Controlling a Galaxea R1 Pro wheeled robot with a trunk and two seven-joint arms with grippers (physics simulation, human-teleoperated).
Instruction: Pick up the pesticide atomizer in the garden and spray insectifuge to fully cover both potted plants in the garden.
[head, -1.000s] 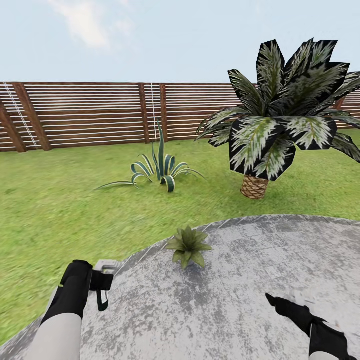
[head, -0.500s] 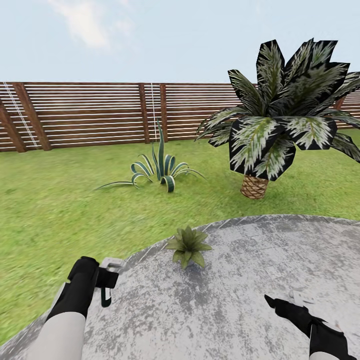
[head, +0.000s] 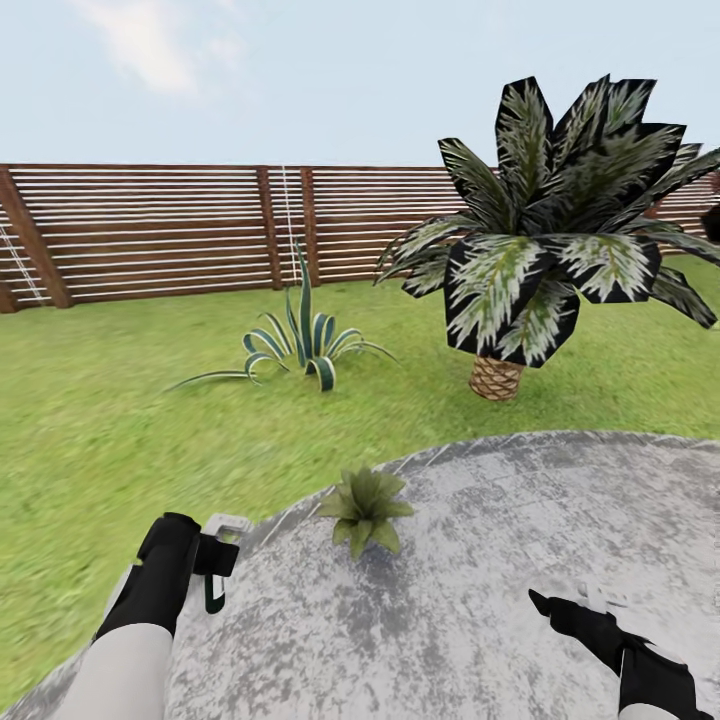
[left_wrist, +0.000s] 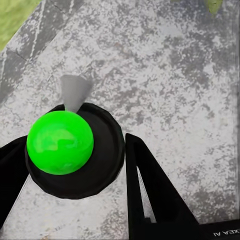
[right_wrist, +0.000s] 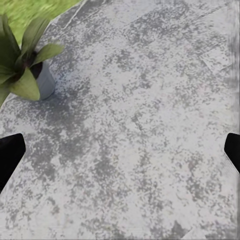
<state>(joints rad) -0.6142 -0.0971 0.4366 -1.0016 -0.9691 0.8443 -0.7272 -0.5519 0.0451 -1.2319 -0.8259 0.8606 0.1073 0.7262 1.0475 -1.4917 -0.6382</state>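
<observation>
Change: the whole head view has slid a little sideways against the fence (head: 150, 230) and palm (head: 545, 240), so the camera has turned; both arms sit much as they did half a second ago.
Left gripper (head: 205, 570): pinching the atomizer (left_wrist: 75, 145) between its dark fingers (left_wrist: 150, 190); a black head with a bright green ball and a grey nozzle cone points out ahead of them over the grey paving (head: 480, 600).
Right gripper (head: 560, 610): spread wide, nothing between its tips, hanging low over the paving.
Plant (head: 365, 505): ahead of the left gripper and off to its inner side, near but apart; it also lies beyond the right gripper.
Other plants: a spiky agave and a large palm on the grass beyond the paving.
Meaning: my guess is the sprayer is in hand and aiming comes next; the nozzle does not look trained on the rosette yet.
</observation>
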